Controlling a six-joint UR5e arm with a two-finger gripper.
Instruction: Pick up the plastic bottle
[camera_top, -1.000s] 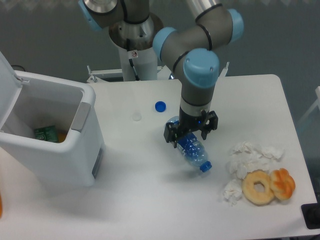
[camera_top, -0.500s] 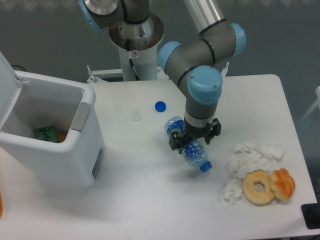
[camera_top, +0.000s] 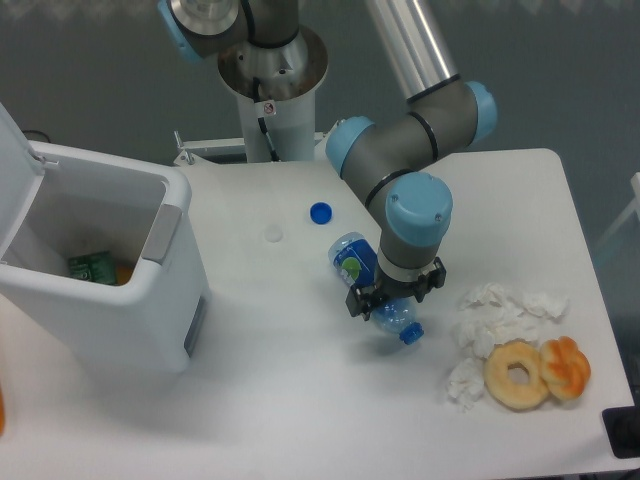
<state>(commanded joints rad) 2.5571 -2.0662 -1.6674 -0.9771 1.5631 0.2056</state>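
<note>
The plastic bottle (camera_top: 353, 263) lies on its side on the white table (camera_top: 280, 390), clear with a blue label and a green-white round mark. Its blue neck end (camera_top: 410, 333) points to the front right. My gripper (camera_top: 395, 295) is low over the bottle's middle, pointing down. Its two black fingers stand either side of the bottle's body, spread apart, and I see no squeeze on it. The bottle's middle is hidden under the gripper.
A loose blue cap (camera_top: 320, 212) and a small clear disc (camera_top: 273, 233) lie behind the bottle. An open white bin (camera_top: 110, 290) stands at the left. Crumpled tissues (camera_top: 505, 310), a doughnut (camera_top: 517, 375) and an orange pastry (camera_top: 566, 365) lie at the front right.
My gripper has moved along the bottle toward its neck end, to the front right, and lower. The bottle has stayed on the table. The finger spread looks unchanged.
</note>
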